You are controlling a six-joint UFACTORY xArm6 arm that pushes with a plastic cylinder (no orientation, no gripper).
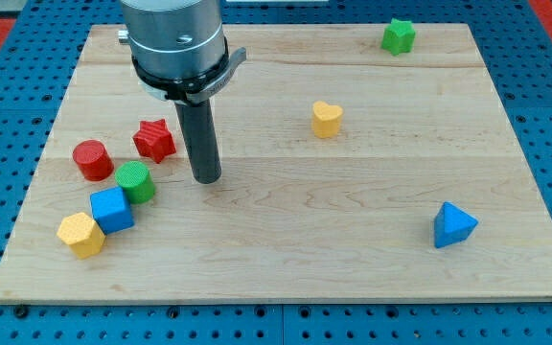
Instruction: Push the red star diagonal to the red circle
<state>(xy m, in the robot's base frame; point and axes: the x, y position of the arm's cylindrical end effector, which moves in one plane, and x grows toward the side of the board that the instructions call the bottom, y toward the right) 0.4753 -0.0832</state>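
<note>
Wooden counter (286, 259) on a blue pegboard (8, 57). No claw on this arm, so nothing spread or pinching; it ends in a dark rod.

My tip (206, 179) sits on the counter, left of centre, just right of the red star and a little nearer the bottom edge. A narrow gap shows between rod and star; no contact that I can make out. Green circle lies just left of the tip, slightly lower.

Red star (154, 140): left half of the counter, about mid-height. Red circle (92, 160) is just beside it toward the left edge and a touch lower, with a small gap between them.

Cluster toward the bottom left corner:
- green circle (135, 181), just below and between the two red blocks, close to the red circle
- blue cube (112, 210), touching or nearly touching the green circle on its lower left
- yellow hexagon (81, 235), up against the blue cube, nearest the corner

Elsewhere, well apart from the cluster:
- yellow heart (327, 119), right of centre, upper half
- green star (399, 36), near the top right corner
- blue triangle (454, 225), toward the bottom right corner

Arm housing (175, 43) hangs over the top edge, left of centre.
</note>
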